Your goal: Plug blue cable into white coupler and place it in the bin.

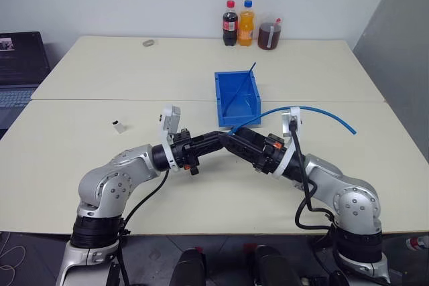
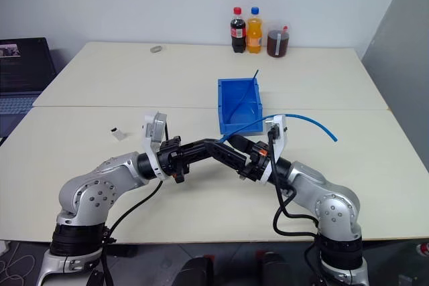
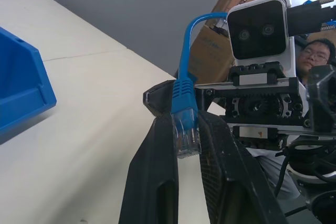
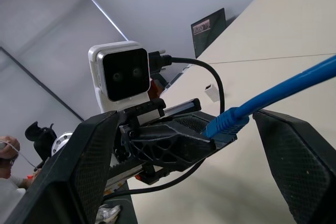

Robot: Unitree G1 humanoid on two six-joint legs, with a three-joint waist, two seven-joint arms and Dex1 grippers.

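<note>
Both tools raised over the near part of the table (image 1: 80,98), tips meeting just on the robot's side of the bin (image 1: 236,95).

Left tool (image 3: 184,145) clamped shut on the blue cable (image 1: 315,110), right on the clear plug itself; plug standing up between the two black fingers (image 3: 157,182), its tip pointing back toward the palm and the boot out past them. Long axis of the plug roughly in line with those fingers. From the grip, cable arching up and away, then trailing in a long curve over the right arm, its end hanging in the air, well out on the far side of that arm from the bin.

Right tool (image 4: 173,145) spread wide, nothing between its fingers; the held plug end and the left tool's tip sitting in the gap, no contact visible from here. Looks poised to take over or steady the plug end, as a judgement only.

White coupler (image 1: 118,126) lying alone on the table, well away from the bin toward the left arm's side, beyond the left elbow. Clearly nearer the left arm than the right, yet that arm is occupied with the cable. Not yet plugged; bin holding only a thin straight dark-blue strand (image 1: 242,92) leaning against its wall.

Likely crux of the coming move: freeing one tool to fetch the coupler, then lining its dark end up with the plug's axis.
</note>
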